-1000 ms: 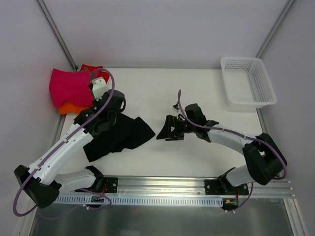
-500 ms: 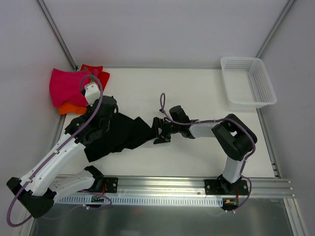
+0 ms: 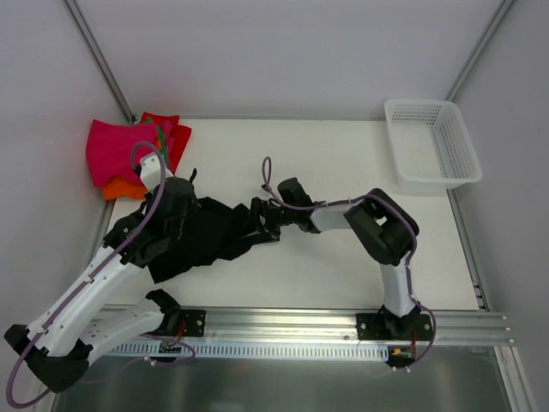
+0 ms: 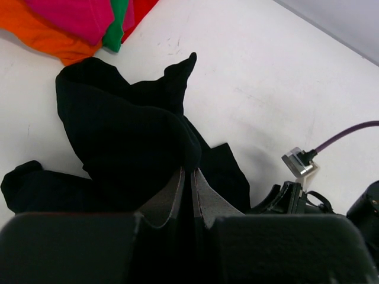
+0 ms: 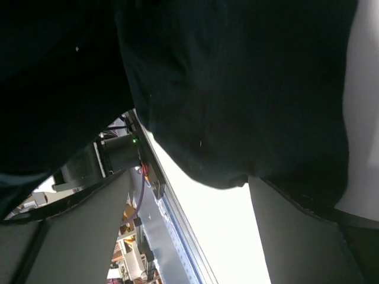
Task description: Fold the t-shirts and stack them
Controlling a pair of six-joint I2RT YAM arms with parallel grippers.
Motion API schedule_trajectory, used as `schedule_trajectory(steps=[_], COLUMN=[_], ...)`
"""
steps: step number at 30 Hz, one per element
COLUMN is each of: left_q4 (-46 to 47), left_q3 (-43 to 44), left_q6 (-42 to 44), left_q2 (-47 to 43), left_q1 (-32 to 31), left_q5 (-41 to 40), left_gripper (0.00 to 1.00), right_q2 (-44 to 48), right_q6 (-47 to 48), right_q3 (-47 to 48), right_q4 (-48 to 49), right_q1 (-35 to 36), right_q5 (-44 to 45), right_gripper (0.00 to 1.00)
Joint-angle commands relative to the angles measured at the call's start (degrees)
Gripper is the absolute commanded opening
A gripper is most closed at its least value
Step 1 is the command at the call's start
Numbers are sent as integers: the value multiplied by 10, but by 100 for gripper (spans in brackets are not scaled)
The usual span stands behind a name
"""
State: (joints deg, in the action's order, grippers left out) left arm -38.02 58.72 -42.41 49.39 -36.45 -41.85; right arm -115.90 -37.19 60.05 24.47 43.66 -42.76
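The black t-shirt (image 3: 210,236) lies crumpled on the table's left half. My left gripper (image 3: 184,216) is shut on a raised fold of it, and the cloth hangs bunched around the fingertips in the left wrist view (image 4: 190,176). My right gripper (image 3: 262,216) is at the shirt's right edge with its jaws wide apart. In the right wrist view (image 5: 189,177) black cloth (image 5: 237,89) hangs between and above its fingers. Folded magenta (image 3: 116,150), orange (image 3: 120,187), green (image 4: 115,29) and red (image 3: 176,129) shirts are piled at the back left corner.
A white mesh basket (image 3: 433,142) stands at the back right. The right arm stretches across the table's middle toward the left. The metal rail (image 3: 283,335) runs along the near edge. The shirt pile sits close behind the left arm.
My right gripper has moved left across the table to the black shirt's right edge. My left gripper has shifted toward the near side with the cloth, bunching the shirt.
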Motion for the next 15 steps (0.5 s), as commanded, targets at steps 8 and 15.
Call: schedule_trajectory(steps=[8,15], left_q4=[14,22], left_q3=[-23,-37], left_q6=[-19,-12], left_q2=[-28,-38], left_q1=[-7,-7], left_q5=[19,53], left_gripper=[0,0], right_q2=[-74,-51], right_q6=[-13,18], right_q3=[62,53], right_q4=[-3,-11], right_q1=[16,18], right_q5=[20,32], right_gripper=[1,1])
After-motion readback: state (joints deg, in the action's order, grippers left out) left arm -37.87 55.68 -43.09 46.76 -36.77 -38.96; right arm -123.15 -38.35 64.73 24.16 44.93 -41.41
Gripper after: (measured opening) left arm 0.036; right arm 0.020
